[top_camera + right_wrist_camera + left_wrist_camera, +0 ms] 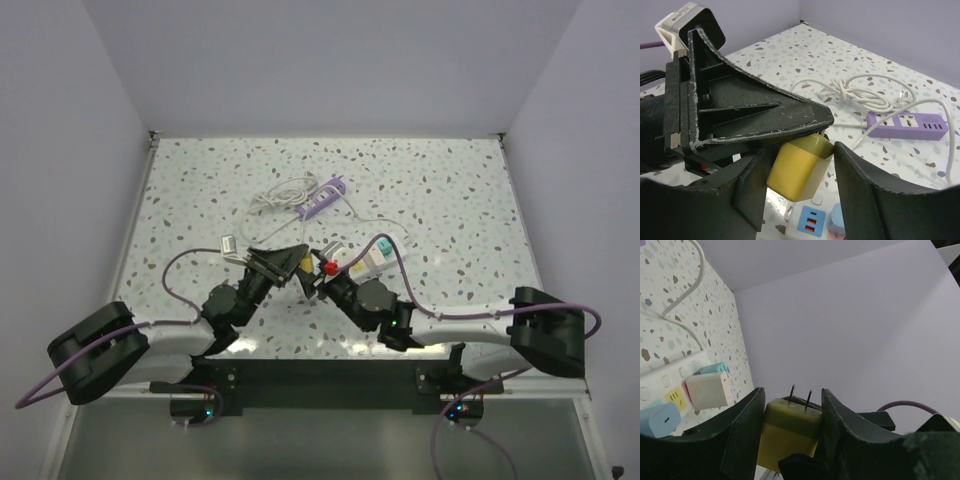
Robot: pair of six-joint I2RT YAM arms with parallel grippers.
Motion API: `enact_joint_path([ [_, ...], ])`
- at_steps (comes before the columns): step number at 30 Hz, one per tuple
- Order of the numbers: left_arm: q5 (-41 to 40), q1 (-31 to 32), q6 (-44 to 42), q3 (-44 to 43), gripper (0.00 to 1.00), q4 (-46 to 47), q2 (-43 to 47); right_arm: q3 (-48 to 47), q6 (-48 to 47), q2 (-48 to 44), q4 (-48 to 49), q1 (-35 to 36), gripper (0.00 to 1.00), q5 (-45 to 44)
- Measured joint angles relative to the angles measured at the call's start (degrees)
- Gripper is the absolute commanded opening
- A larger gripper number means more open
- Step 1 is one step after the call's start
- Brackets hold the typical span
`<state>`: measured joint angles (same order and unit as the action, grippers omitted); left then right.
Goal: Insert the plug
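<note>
A yellow plug with two bare prongs pointing up sits between the fingers of my left gripper, which is shut on it. In the right wrist view the same plug hangs under the left gripper's finger and between the fingers of my right gripper, which touch its sides. The two grippers, left and right, meet at the table's middle. The white power strip lies just below and beside them. It also shows in the left wrist view and the right wrist view.
A white cube adapter and a blue one sit in the white strip. A purple power strip and a coiled white cable lie further back. White walls enclose the table on three sides.
</note>
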<state>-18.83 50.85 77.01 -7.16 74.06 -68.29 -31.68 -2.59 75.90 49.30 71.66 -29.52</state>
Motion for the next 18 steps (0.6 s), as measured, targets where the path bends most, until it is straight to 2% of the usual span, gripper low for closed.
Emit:
enact_joint_path([
  [3, -1.07, 0.09, -0.02, 0.0, 0.0, -0.13, -0.55, -0.72, -0.59, 1.55, 0.24, 0.02, 0.42, -1.73],
  [6, -1.64, 0.28, -0.07, 0.07, 0.0, -0.28, -0.61, -1.64, -1.07, 2.21, -0.5, 0.02, 0.21, -3.39],
  [7, -1.88, 0.28, -0.11, 0.07, 0.0, -0.31, -0.61, -2.08, -1.27, 2.32, -1.33, 0.11, 0.1, -4.0],
  [9, -2.08, 0.28, -0.44, 0.13, 0.0, -0.42, -0.59, -2.86, -1.11, 2.45, -2.8, 0.28, 0.01, -4.92],
  [10, -2.08, 0.28, -0.83, 0.13, 0.1, -0.42, -0.55, -3.17, -1.03, 2.45, -3.61, 0.37, 0.0, -5.33],
  [12, -1.97, 0.28, -1.75, 0.13, 0.23, -0.59, -0.35, -3.74, -0.85, 2.43, -5.03, 0.52, 0.0, -5.92],
  [13, -1.84, 0.28, -2.64, 0.13, 0.34, -0.85, -0.11, -3.98, -0.85, 2.36, -5.79, 0.57, 0.0, -6.03],
  [16, -0.94, 0.33, -5.31, 0.42, 0.52, -1.81, 1.55, -4.33, -0.94, 0.94, -9.14, 0.72, 0.0, -5.35],
  [18, 0.28, 0.63, -7.67, 0.79, 0.58, -2.34, 3.74, -4.37, -0.96, -0.9, -11.3, 0.72, 0.0, -4.07],
])
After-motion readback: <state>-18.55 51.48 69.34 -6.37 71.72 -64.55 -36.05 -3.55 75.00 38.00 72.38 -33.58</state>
